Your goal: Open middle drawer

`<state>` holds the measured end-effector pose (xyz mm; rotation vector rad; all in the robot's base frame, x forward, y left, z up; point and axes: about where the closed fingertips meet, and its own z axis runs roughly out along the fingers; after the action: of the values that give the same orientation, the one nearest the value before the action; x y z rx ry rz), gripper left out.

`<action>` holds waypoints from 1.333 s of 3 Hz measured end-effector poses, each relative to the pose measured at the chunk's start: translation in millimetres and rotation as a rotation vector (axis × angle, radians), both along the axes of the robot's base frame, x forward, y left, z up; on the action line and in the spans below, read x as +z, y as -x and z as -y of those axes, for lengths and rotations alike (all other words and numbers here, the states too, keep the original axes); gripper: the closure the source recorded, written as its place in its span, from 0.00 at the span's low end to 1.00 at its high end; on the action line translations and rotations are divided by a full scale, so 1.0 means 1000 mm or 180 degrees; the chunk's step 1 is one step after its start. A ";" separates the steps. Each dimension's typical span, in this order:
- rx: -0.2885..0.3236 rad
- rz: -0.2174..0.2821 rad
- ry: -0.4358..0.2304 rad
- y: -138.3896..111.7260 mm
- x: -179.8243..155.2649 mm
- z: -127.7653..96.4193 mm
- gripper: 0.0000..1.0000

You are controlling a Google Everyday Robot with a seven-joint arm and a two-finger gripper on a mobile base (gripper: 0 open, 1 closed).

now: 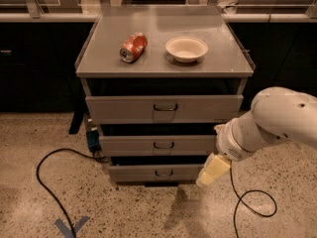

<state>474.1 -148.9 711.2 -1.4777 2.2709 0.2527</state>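
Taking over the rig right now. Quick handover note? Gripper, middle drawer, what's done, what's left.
Gripper: low at the cabinet's right front corner, level with the lowest drawer's right end. It is not on any handle.
Middle drawer: its front sits in line with the other two and does not look pulled out. Its handle is at centre, up and to the left of the gripper, untouched.
Done: arm brought near the cabinet only.
Left: reach the handle, grip it, pull the drawer out.
Note: a red can and a white bowl sit on the cabinet top.
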 end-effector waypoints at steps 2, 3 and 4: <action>0.0197 -0.0051 -0.0259 -0.012 -0.093 -0.043 0.00; 0.0067 -0.0166 -0.0401 -0.023 -0.135 -0.046 0.00; -0.0149 -0.0268 -0.0497 -0.039 -0.165 -0.037 0.00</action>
<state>513.6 -112.3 546.0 -1.3563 2.2906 0.4752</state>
